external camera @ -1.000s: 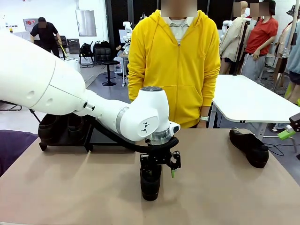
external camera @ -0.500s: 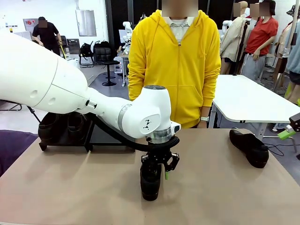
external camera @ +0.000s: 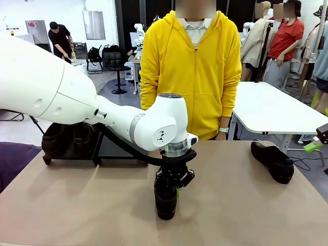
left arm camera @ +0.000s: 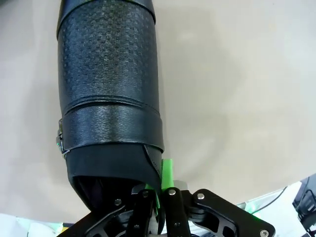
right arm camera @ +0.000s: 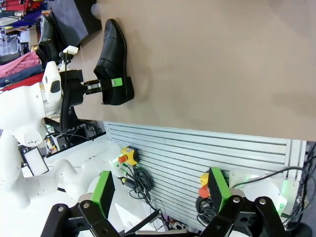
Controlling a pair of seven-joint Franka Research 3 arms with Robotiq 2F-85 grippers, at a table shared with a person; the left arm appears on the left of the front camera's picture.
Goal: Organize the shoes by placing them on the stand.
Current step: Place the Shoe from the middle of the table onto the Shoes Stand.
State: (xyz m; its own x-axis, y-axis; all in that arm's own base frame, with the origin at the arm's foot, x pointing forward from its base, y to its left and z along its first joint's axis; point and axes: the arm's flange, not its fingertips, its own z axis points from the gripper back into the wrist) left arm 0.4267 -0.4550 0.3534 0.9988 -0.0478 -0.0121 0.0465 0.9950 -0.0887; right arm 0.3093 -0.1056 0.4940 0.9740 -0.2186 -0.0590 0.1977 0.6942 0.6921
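Closes left gripper point(external camera: 177, 190) from agape to clenched on the collar rim of the black dress shoe point(external camera: 165, 205) (stiff glossy leather, likely slippery; rim seems the surest hold).

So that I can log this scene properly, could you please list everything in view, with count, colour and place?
middle shoe: one, black, on the table's middle, gripped at its heel opening
right shoe: one, black, on the table's right, free
shoes on the stand: two, black, side by side at the far left
stand: one, black, table's far left corner
table: one, tan, between robot and person
white table: one, behind, to the right
person: one, yellow hoodie, standing at the far side
left end effector: one, black with green pads, shut on the middle shoe
right end effector: one, black with green pads, open, off the table's right edge
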